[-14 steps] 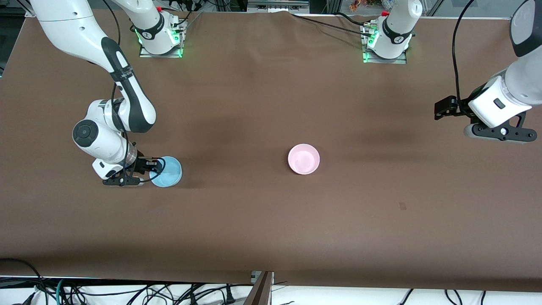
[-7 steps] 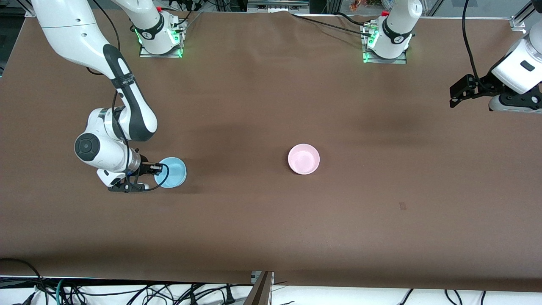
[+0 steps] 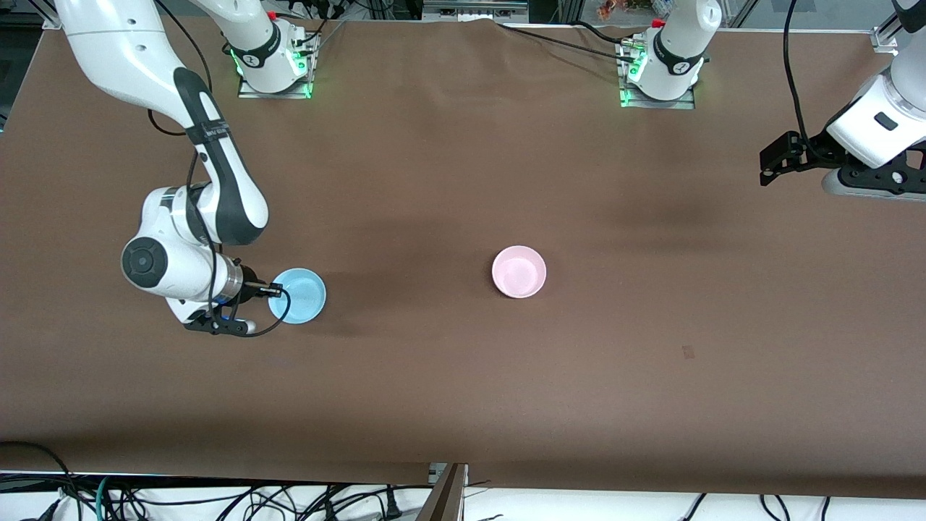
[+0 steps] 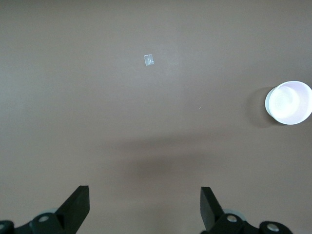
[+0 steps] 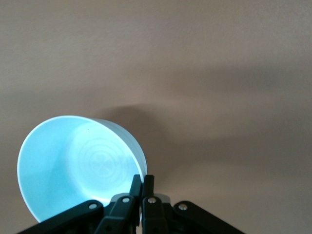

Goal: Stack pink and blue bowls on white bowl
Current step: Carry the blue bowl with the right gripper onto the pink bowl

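The light blue bowl [image 3: 298,295] hangs tilted in my right gripper [image 3: 278,291], which is shut on its rim, over the right arm's end of the table. In the right wrist view the fingers pinch the blue bowl's [image 5: 78,165] rim at the gripper [image 5: 144,183]. The pale pink bowl [image 3: 518,271] stands upright at the table's middle; it also shows in the left wrist view [image 4: 288,102]. No white bowl shows on its own. My left gripper [image 3: 770,163] is open and empty, up over the left arm's end of the table, its fingers wide apart in its wrist view [image 4: 144,209].
The brown table cloth [image 3: 463,376] carries a small tape mark [image 3: 688,352] nearer the front camera than the pink bowl, also in the left wrist view [image 4: 149,60]. Cables hang along the table's front edge.
My right gripper has lifted the blue bowl, tilted it and carried it a little toward the table's middle. My left arm has swung up toward its table end and then held there.
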`<act>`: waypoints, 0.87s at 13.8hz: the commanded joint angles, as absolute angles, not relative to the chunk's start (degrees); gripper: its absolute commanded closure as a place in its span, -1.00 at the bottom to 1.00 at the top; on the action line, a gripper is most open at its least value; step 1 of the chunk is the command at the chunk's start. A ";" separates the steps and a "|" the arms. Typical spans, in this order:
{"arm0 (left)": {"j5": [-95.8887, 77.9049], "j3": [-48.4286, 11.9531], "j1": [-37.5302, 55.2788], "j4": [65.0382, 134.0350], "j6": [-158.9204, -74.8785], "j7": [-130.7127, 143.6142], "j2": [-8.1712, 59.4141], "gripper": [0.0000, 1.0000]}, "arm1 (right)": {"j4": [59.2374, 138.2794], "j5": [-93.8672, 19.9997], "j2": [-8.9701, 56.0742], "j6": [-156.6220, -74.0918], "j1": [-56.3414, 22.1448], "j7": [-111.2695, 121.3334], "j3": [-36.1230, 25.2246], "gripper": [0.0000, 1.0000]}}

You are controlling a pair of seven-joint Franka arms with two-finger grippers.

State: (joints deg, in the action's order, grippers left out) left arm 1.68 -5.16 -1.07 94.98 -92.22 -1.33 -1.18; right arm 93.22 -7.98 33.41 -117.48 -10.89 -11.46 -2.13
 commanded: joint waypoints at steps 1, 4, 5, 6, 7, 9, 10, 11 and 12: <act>0.97 -4.75 -0.53 92.99 -91.32 -1.32 0.09 -1.00 | 84.49 -11.49 34.01 -107.60 -12.82 -18.60 -1.32 1.00; 0.88 -4.83 -0.35 92.99 -91.49 -1.32 0.26 -1.00 | 82.80 -14.41 33.93 -107.93 -17.21 -28.96 0.87 1.00; 0.88 -4.92 -0.35 92.99 -91.32 -1.41 0.26 -1.00 | 82.10 -14.41 34.19 -108.28 -19.14 -33.09 1.75 1.00; 0.88 -4.83 -0.35 92.99 -91.23 -2.10 0.26 -1.00 | 81.48 -14.33 34.36 -108.37 -21.34 -37.05 2.28 1.00; 0.88 -4.83 -0.44 92.99 -91.14 -2.20 0.18 -1.00 | 80.87 -14.41 34.63 -109.15 -24.14 -40.66 2.37 1.00; 0.88 -4.83 -0.53 92.99 -91.14 -2.20 0.26 -1.00 | 80.51 -14.41 34.98 -114.23 -30.12 -47.77 2.37 1.00; 0.88 -4.83 -0.53 92.99 -91.14 -2.20 0.26 -1.00 | 80.33 -14.33 35.42 -117.74 -32.50 -51.12 2.29 1.00; 0.88 -4.83 -0.53 92.99 -91.14 -2.20 0.26 -1.00 | 79.64 -14.41 36.03 -122.12 -34.61 -54.46 2.37 1.00; 0.88 -4.83 -0.53 92.99 -91.06 -2.20 0.18 -1.00 | 78.24 -14.41 37.60 -124.78 -36.46 -58.06 2.37 1.00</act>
State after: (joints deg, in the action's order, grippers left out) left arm 1.68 -5.22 -0.78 94.59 -92.22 -1.39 -0.39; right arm 82.13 -13.68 34.44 -121.03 -33.83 -52.67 2.85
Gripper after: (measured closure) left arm 0.000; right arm 0.974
